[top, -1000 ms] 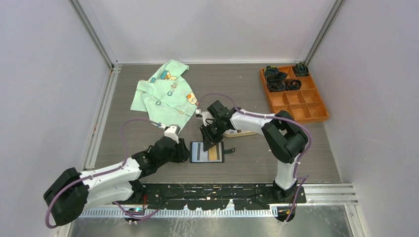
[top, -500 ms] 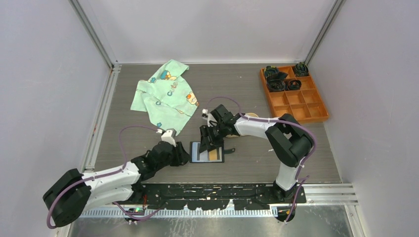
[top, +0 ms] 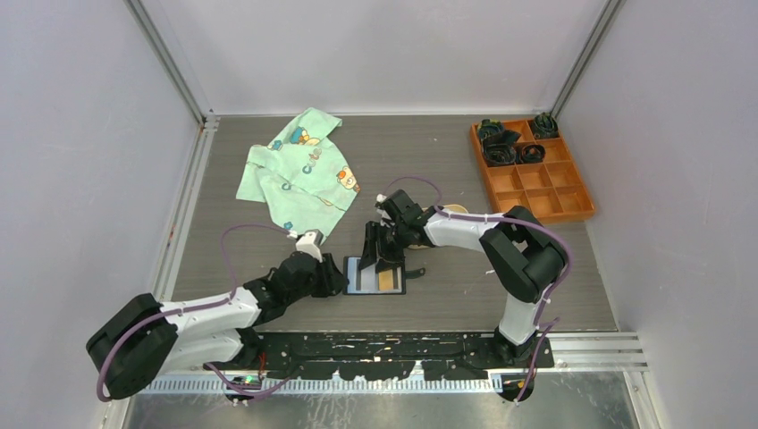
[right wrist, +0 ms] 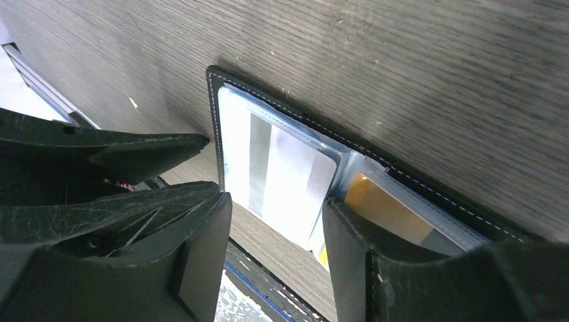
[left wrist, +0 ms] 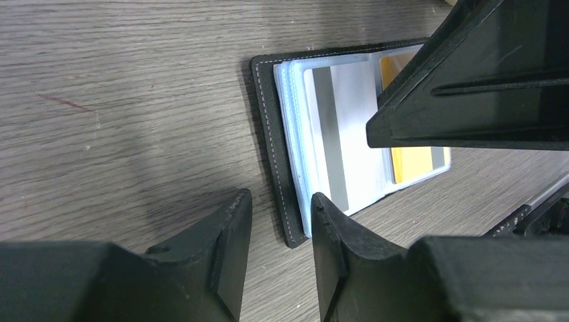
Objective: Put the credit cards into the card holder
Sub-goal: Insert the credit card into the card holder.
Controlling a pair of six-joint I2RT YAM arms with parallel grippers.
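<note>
Since one second ago the right gripper [right wrist: 276,201] has stayed over the left page of the card holder [top: 375,282], and its fingers have opened. Now they stand apart on both sides of a white card with a grey stripe [right wrist: 288,174], which lies inside the clear sleeve; they hold nothing. A yellow card [right wrist: 389,208] sits in the sleeve of the other page. My left gripper [left wrist: 278,198] is also partly open and empty, and the black stitched left edge of the holder lies between its fingers.

The holder lies open and flat on the grey wood-grain table [top: 465,295], near the front edge, with its snap tab [top: 416,271] pointing right. A green child's shirt [top: 299,170] at far left and an orange compartment tray [top: 536,201] at far right are both well apart from it. White walls [top: 375,54] close three sides.

The left arm [top: 206,313] stretches low along the table toward the holder. The right arm [top: 509,250] is folded sharply at the elbow and reaches back to the left.
</note>
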